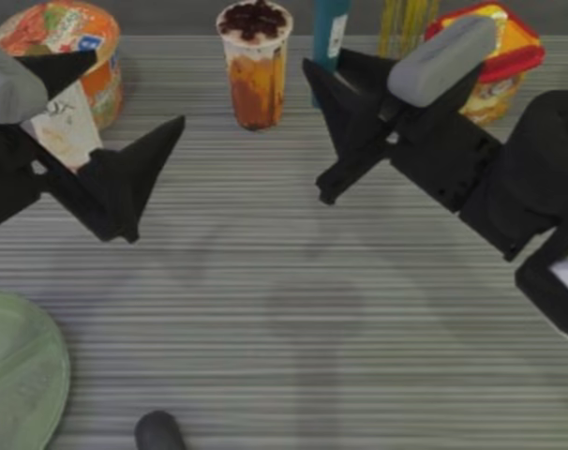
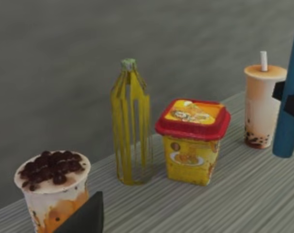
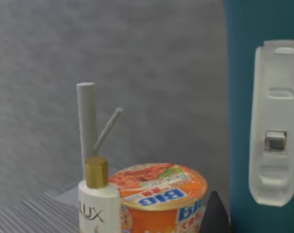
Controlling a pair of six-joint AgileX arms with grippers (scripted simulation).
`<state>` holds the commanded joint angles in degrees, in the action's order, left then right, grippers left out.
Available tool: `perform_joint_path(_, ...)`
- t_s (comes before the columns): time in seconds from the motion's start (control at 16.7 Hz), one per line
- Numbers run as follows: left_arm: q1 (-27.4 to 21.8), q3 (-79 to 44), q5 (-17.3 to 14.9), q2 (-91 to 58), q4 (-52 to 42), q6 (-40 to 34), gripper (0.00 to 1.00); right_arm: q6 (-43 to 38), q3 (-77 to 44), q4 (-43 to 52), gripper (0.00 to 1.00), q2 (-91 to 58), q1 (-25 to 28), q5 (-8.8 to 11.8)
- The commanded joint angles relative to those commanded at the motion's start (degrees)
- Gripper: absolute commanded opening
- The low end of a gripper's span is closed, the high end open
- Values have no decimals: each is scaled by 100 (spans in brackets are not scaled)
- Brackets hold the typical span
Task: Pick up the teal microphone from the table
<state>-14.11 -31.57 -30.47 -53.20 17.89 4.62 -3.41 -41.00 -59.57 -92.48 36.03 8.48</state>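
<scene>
Dark pearls atop drink cup (image 1: 254, 62)

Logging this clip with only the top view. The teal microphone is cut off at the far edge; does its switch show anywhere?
Observer: Yes; in the right wrist view the teal microphone is upright, its white switch patch facing that camera.
Operator: My view has the right hand closed on it. What's the white thing by the left hand?
Observer: A bottle labelled LUX with a gold collar.
Operator: Anything else I miss?
Observer: A drink cup with a straw, in the left wrist view.
</scene>
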Motion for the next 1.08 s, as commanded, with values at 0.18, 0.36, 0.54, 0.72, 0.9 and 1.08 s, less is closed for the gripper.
perform_joint_path(0.18,-279,-620,-589,-947,361,92,100,0,0,0,0,0,0,0)
perform_joint_path(0.36,-450,-1029,-955,-1551,608,162,100,0,0,0,0,0,0,0)
perform_joint_path(0.54,-491,-1129,-1040,-1676,670,181,100,0,0,0,0,0,0,0)
perform_joint_path(0.72,-461,-1105,-1028,-1654,657,176,100,0,0,0,0,0,0,0)
perform_joint_path(0.9,-618,-1304,-909,-1887,726,173,100,0,0,0,0,0,0,0)
perform_joint_path(1.08,-989,-1810,-556,-2560,898,160,100,0,0,0,0,0,0,0)
